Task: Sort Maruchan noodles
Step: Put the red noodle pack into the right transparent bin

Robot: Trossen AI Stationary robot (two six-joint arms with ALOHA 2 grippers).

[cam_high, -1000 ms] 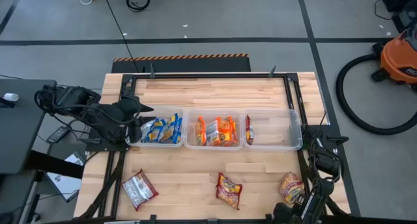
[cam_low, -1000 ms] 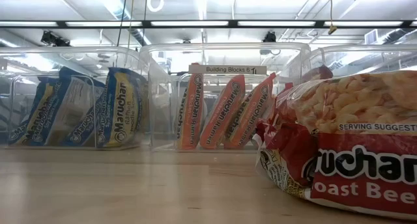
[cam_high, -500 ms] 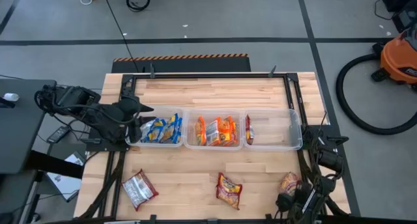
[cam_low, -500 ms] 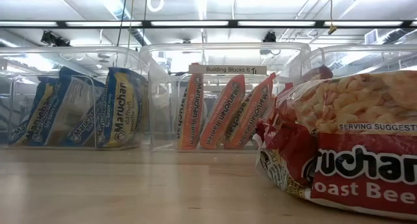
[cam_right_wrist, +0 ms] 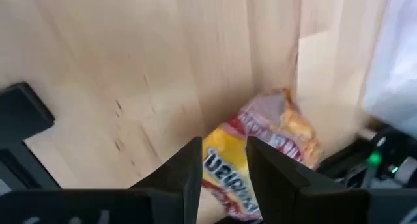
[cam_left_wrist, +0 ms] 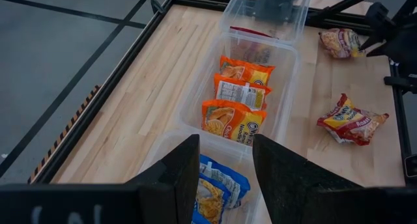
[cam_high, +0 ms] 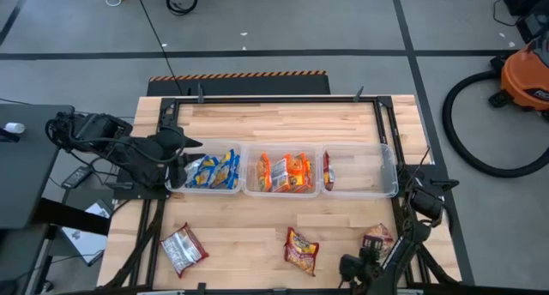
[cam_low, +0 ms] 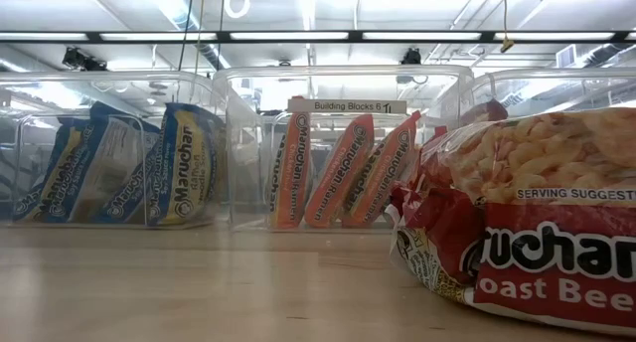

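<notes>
Three clear bins stand in a row across the table's middle. They hold blue packets (cam_high: 213, 169), orange packets (cam_high: 286, 172) and one red packet (cam_high: 327, 170). Two red Maruchan packets lie flat near the front edge (cam_high: 183, 248) (cam_high: 301, 249). A third red-and-yellow packet (cam_high: 378, 237) sits at the front right with my right gripper (cam_right_wrist: 223, 149) close above it. My left gripper (cam_left_wrist: 225, 175) hangs open above the blue bin (cam_left_wrist: 215, 185), touching nothing. My right gripper is part open by one end of the red-and-yellow packet (cam_right_wrist: 225, 167), coming steeply from above. The rest of the packet (cam_right_wrist: 287, 129) reaches out past the fingertips over the wood. It lies on the table.
A dark metal frame (cam_high: 274, 98) runs along the table's far edge and sides. The right bin (cam_high: 360, 169) has much free room. In the low view a red packet (cam_low: 537, 223) fills the right foreground, with the bins behind it.
My right gripper has swung toward the table's left edge along the front and rolled about its own line. The red-and-yellow packet has not gone with it.
</notes>
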